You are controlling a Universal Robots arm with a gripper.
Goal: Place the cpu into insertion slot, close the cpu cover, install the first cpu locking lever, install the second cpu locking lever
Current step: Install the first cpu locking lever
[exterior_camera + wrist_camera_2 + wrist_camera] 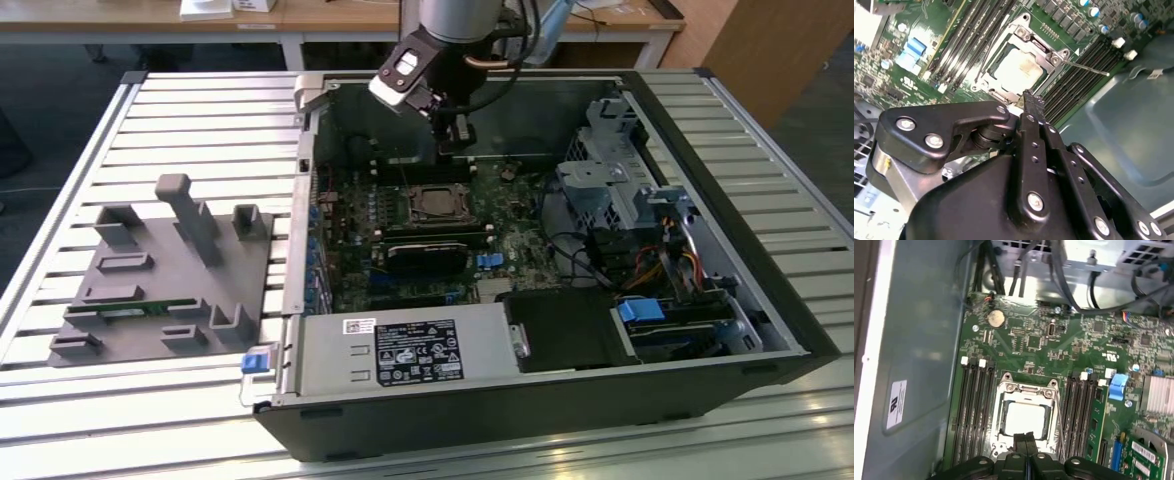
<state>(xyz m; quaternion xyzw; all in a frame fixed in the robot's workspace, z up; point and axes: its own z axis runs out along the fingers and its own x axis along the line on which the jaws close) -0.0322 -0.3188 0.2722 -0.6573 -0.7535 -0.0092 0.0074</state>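
The cpu (1026, 419) (1019, 67) lies flat in the insertion slot (434, 203) on the green board. The silver cpu cover (1004, 396) (1041, 50) is down around it, and the chip's top shows through the window. A thin metal locking lever (1086, 67) (1060, 412) runs along one side of the socket; in the second wrist view its free end stands off over the memory slots. My gripper (454, 135) (1026, 439) (1032, 100) hovers just above the socket's edge. Its black fingers are pressed together with nothing between them.
Black memory slots (971, 410) flank the socket on both sides. A black rectangular block (430, 255), a power supply (400, 352) and drive cages with cables (641, 220) crowd the case. A grey fixture (160, 270) stands on the slatted table at the exterior view's left.
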